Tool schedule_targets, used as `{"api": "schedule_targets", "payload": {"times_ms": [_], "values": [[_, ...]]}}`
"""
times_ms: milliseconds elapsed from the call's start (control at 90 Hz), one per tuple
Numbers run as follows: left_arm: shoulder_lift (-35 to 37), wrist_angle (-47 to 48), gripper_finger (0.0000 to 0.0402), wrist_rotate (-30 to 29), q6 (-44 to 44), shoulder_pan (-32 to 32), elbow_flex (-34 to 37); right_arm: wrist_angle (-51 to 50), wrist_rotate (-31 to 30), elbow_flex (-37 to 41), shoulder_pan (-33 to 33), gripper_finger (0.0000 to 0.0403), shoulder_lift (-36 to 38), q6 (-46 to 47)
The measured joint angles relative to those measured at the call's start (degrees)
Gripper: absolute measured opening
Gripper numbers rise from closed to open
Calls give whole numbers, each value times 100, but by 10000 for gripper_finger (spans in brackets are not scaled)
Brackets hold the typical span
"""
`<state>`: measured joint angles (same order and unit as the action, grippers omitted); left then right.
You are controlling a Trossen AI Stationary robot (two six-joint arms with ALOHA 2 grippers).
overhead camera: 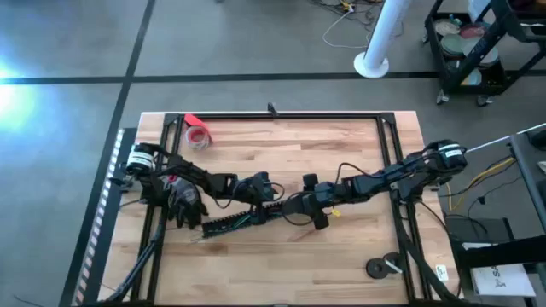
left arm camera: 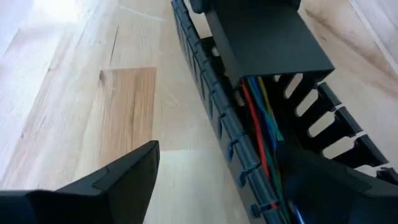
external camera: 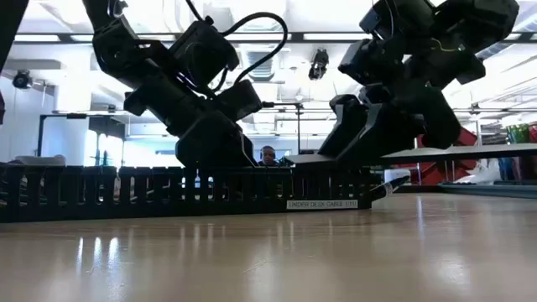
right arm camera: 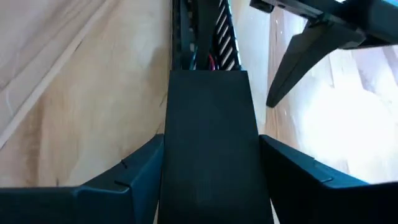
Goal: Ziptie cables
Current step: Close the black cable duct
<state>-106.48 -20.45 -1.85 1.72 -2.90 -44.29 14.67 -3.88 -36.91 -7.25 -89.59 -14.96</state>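
Observation:
A black slotted cable duct (overhead camera: pixel 232 220) lies slantwise on the wooden table (overhead camera: pixel 281 153), near its middle. Inside it run the cables (left arm camera: pixel 258 124), thin red, green, blue and yellow wires. My right gripper (right arm camera: pixel 211 180) is shut on a flat black cover strip (right arm camera: pixel 210 124) that reaches over the duct's end. My left gripper (left arm camera: pixel 224 186) stands open astride the duct's near wall (left arm camera: pixel 217 118), with one finger (left arm camera: pixel 118 180) over bare wood and the other (left arm camera: pixel 336 186) at the duct's slotted side. The ziptie is out of view. My left gripper's finger at the slotted side may touch the duct; I cannot tell. My right gripper pinches the cover strip by its two long edges (right arm camera: pixel 171 162) between its two fingers, which lie along the strip. The strip is tilted, its far end (right arm camera: pixel 208 74) over the duct and cables.
A red tape roll (overhead camera: pixel 198 135) lies at the far left of the table. Two dark round pieces (overhead camera: pixel 384 267) sit near the front right corner. Black frame rails (overhead camera: pixel 281 114) line the table's far and side edges. A dark glove-like bundle (overhead camera: pixel 183 203) lies beside the left arm.

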Motion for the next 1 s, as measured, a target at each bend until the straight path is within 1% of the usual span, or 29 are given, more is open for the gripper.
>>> {"api": "schedule_targets", "payload": {"times_ms": [300, 411, 533, 656, 811, 911, 1000], "values": [[-11, 45, 310, 66, 152, -2, 10, -223, 551, -33, 423, 214, -6, 39], [-11, -6, 310, 123, 208, -4, 20, -241, 573, -33, 431, 214, 7, -77], [153, 81, 310, 72, 253, 7, 20, -282, 579, -70, 429, 214, 29, -92], [565, 576, 310, -151, 295, 20, 46, -277, 582, -188, 420, 214, 119, -133], [1438, 1549, 310, -635, 98, 9, 29, -429, 581, -320, 430, 214, 186, -223], [2013, 1891, 310, -725, -299, -43, 28, -415, 540, -391, 429, 214, 199, -231], [2399, 1954, 310, -763, -924, -119, 35, -417, 538, -422, 429, 214, 199, -229]]}}
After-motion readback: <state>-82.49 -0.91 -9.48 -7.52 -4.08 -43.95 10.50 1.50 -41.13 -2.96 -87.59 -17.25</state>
